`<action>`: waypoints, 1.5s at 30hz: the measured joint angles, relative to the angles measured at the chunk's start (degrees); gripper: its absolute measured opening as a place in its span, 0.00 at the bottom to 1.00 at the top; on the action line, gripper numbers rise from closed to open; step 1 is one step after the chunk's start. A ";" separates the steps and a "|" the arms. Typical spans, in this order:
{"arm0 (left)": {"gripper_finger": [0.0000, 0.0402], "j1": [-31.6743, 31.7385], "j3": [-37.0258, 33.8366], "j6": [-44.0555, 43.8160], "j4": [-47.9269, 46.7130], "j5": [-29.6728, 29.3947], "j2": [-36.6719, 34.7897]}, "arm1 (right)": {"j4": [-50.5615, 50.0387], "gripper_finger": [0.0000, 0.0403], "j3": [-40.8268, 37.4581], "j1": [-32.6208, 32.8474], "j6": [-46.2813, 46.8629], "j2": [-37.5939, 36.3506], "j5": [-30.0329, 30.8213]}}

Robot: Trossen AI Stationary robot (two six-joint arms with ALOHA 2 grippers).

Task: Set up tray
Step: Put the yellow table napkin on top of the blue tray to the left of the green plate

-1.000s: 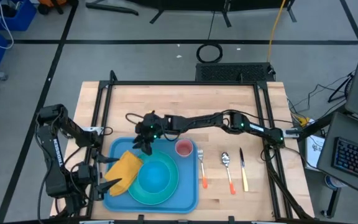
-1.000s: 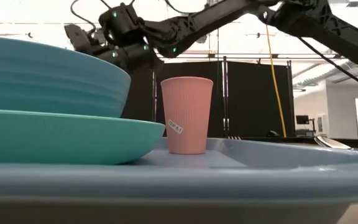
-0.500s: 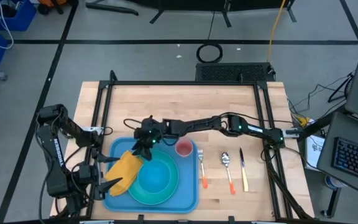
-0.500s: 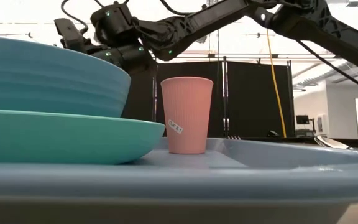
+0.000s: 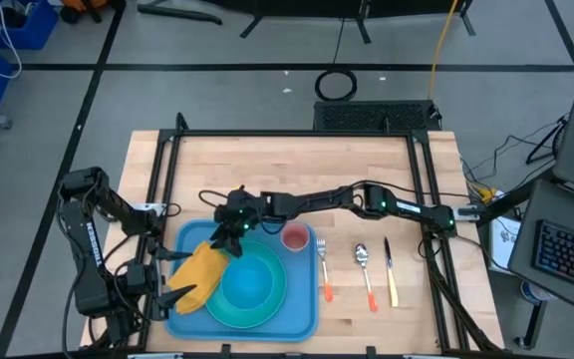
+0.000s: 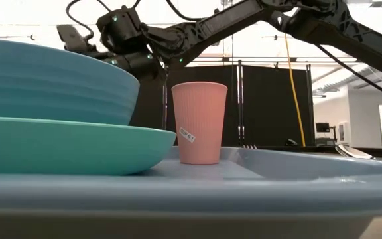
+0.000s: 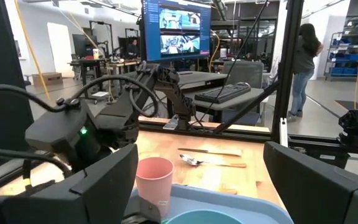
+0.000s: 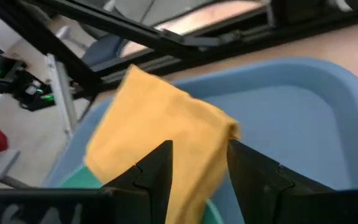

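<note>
A light-blue tray (image 5: pixel 302 299) sits at the near edge of the wooden surface (image 5: pixel 287 170). On the tray: a teal plate (image 5: pixel 229 309) with a bowl (image 5: pixel 252 282), a yellow cloth (image 5: pixel 199 274), a pink cup (image 5: pixel 294 237). The right end effector (image 5: pixel 229 237) hovers over the cloth with fingers parted, holding nothing. The left end effector (image 5: pixel 172 296) waits open beside the tray.
</note>
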 joint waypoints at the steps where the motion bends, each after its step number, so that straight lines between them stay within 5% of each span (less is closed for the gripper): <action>1: 0.88 0.00 0.00 0.04 -0.02 0.00 0.00 | -0.08 0.36 0.00 0.22 0.00 -0.01 -0.05; 45: 0.88 -0.02 -0.02 1.41 0.87 0.11 0.00 | 3.95 0.36 0.00 0.62 3.58 3.07 -2.86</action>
